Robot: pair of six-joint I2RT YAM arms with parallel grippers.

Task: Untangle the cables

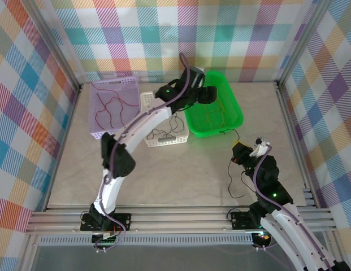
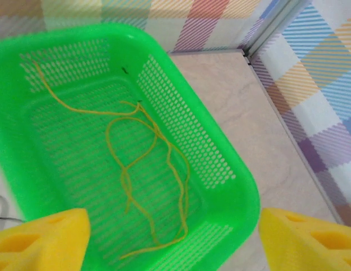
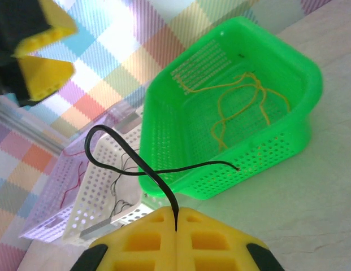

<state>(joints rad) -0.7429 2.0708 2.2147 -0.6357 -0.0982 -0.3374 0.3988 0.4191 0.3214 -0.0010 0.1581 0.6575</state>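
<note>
My left gripper (image 2: 173,241) hangs over the green basket (image 2: 250,197) at the far side of the table (image 1: 181,175). Its yellow fingers (image 2: 42,240) stand wide apart with nothing between them. The yellow cables (image 2: 155,132) lie loose on the basket floor below, looped over one another. My right gripper (image 3: 176,217) is nearer the front of the table, on the right. Its fingers are closed tight on one black cable (image 3: 173,206), which rises from the pinch, curls into a loop and trails toward the green basket's outer wall. In the top view, the lilac basket (image 1: 99,135) at far left holds the red cables (image 1: 110,107). The white basket (image 1: 164,141), between the lilac and green ones, holds more thin black cables (image 1: 167,132).
</note>
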